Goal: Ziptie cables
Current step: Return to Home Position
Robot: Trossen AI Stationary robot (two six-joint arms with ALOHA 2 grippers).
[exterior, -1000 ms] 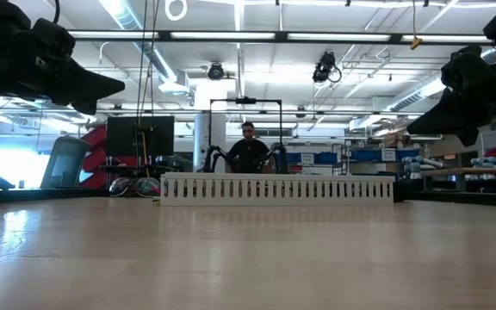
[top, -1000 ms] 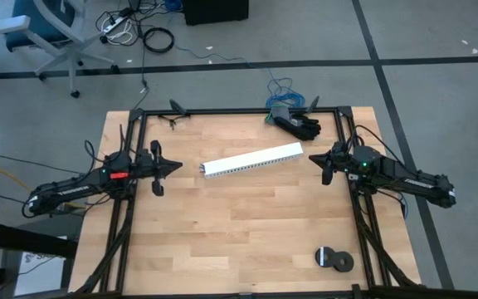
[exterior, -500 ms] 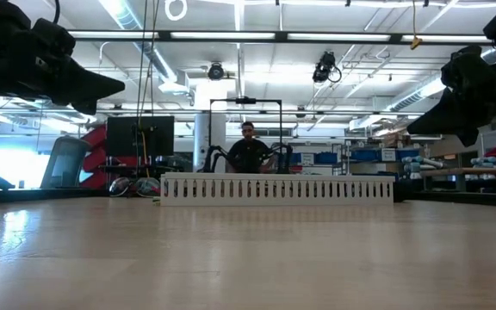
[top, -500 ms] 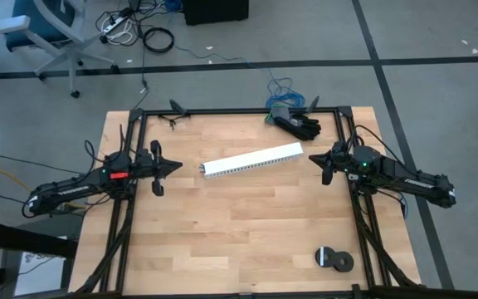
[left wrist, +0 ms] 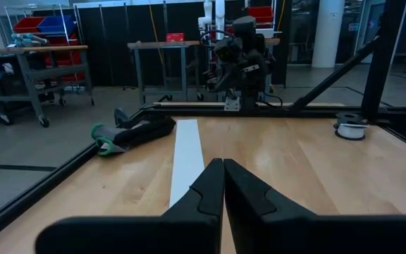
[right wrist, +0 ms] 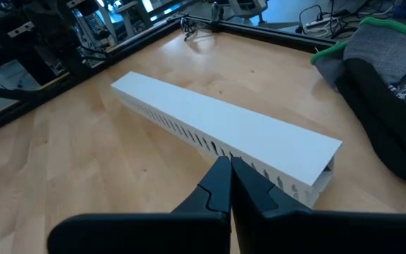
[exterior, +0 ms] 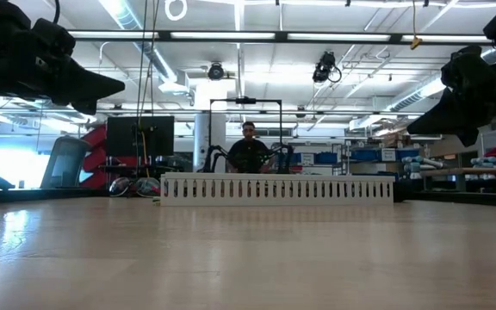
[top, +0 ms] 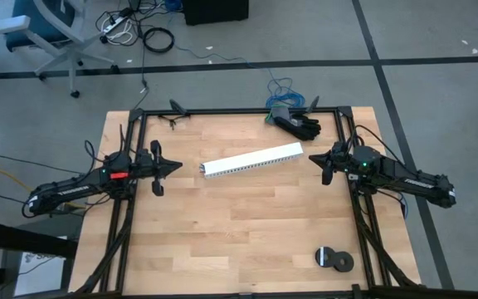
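Observation:
My left gripper (top: 178,166) (left wrist: 223,164) hangs shut over the table's left side, pointing at the white slotted channel (top: 252,160) (left wrist: 186,152). From the right side, my right gripper (top: 313,158) (right wrist: 225,161) also points at the channel (right wrist: 224,125), shut and empty. Thin dark strips, which look like the zipties (top: 170,120), lie at the far left corner. A tangle of thin blue wire (top: 282,88) lies just beyond the far edge; whether it is the cables, I cannot tell.
The channel lies flat and slanted mid-table (exterior: 278,189). A black glove with a green cuff (top: 295,124) (right wrist: 383,92) lies at the far right corner. Two tape rolls (top: 334,259) sit near the front right. A black frame (top: 239,111) borders the wooden top. A person (exterior: 248,151) sits beyond the table.

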